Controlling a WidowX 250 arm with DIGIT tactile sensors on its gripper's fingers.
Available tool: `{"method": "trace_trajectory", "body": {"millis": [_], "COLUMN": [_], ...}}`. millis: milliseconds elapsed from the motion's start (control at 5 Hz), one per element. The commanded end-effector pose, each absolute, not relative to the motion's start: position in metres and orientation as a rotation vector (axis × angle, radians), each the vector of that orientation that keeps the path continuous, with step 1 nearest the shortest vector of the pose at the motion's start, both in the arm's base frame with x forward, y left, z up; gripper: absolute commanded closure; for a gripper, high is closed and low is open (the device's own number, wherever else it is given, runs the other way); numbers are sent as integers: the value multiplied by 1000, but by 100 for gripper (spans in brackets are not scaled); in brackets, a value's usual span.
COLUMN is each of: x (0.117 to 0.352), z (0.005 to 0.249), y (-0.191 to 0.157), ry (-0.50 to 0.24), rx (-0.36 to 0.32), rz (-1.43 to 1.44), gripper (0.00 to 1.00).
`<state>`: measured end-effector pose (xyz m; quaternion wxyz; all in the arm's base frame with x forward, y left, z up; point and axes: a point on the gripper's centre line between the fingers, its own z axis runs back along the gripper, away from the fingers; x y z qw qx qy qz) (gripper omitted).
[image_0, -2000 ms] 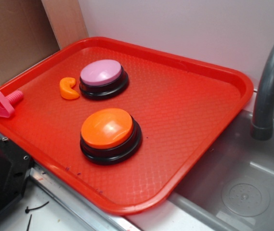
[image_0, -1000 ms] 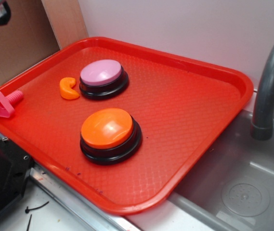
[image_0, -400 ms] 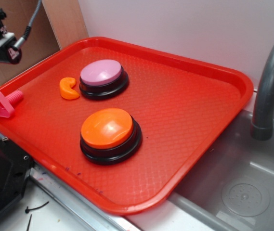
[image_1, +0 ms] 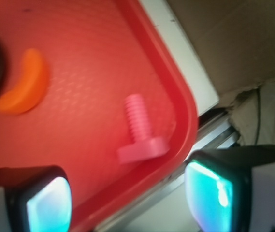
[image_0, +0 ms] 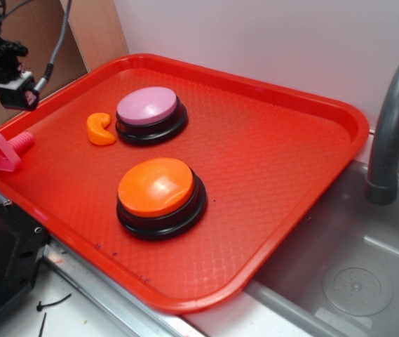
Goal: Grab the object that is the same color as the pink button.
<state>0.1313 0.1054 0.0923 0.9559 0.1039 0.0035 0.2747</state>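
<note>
The small pink toy bolt (image_0: 3,151) lies on its side at the left corner of the red tray (image_0: 269,182), head against the rim. In the wrist view the bolt (image_1: 141,131) lies just ahead of the jaws. The pink button (image_0: 147,107) stands at the tray's back left on a black base. My gripper (image_0: 15,93) hangs in the air above and behind the bolt, at the tray's left edge. In the wrist view the gripper (image_1: 130,203) is open and empty, its two pads wide apart.
An orange curved piece (image_0: 100,130) lies beside the pink button, also in the wrist view (image_1: 25,83). An orange-topped button (image_0: 158,189) stands in the tray's middle front. A grey faucet (image_0: 392,126) and sink (image_0: 353,281) are at right. Cardboard (image_0: 17,63) stands behind the tray.
My gripper has come into view at the upper left and moved down and slightly right toward the tray's left corner. Nothing on the tray has moved.
</note>
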Motion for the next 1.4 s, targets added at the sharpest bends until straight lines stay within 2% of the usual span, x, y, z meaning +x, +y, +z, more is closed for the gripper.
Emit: {"method": "trace_trajectory", "body": {"millis": [0,200,600,800,1000,1200], "x": [132,136,140,134,133,130], "z": [72,56,25,19,18,18], "y": [133,140,132,131,133,136], "ry": [-20,-22,-46,-29,-35,-26], "rx": [251,252,179,161,146,147], "rz": [555,548,505,529,548,559], "gripper": [0,0,0,0,100,100]}}
